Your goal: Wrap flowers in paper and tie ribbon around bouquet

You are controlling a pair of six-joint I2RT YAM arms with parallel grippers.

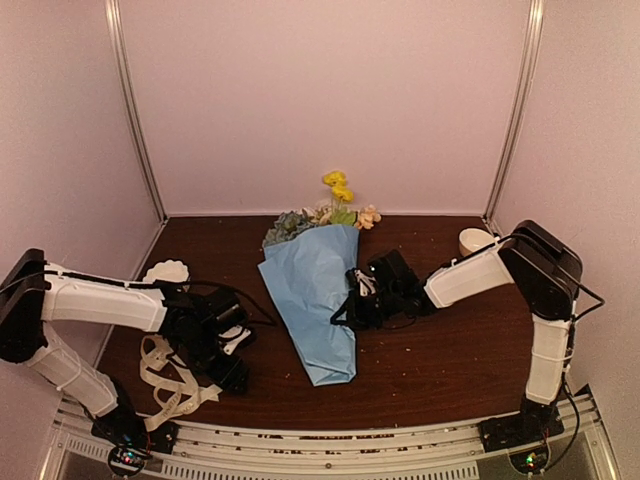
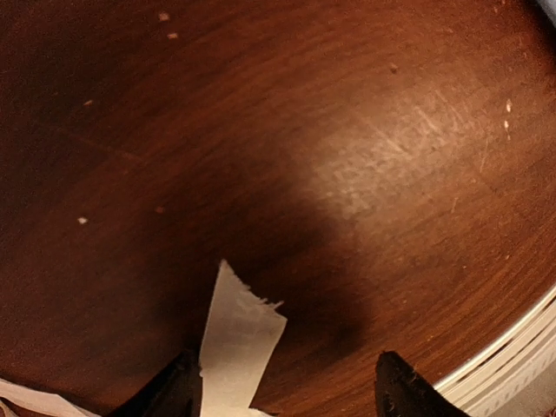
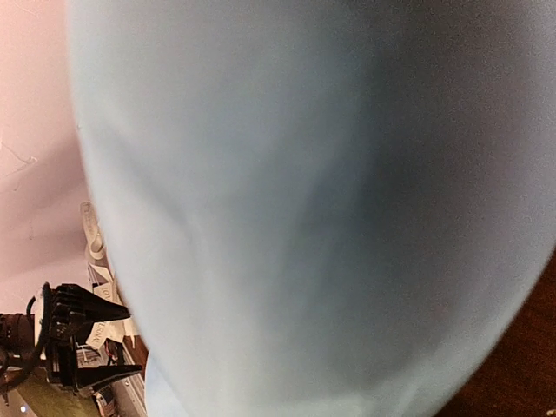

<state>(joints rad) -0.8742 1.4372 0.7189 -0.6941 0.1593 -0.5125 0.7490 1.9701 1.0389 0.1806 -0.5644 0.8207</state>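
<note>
Pink walls stand around a dark brown table. From above, the bouquet lies in the middle of it, with its flowers toward the far edge. The right gripper touches the bouquet's right side and is closed tight. Whether it pinches anything cannot be told. The left gripper hangs near the left near corner, just beside the ribbon. The left wrist view shows its fingers wide apart. A ragged ribbon end lies between them, close to one of them. The right wrist view is full of light-blue paper, very near.
</note>
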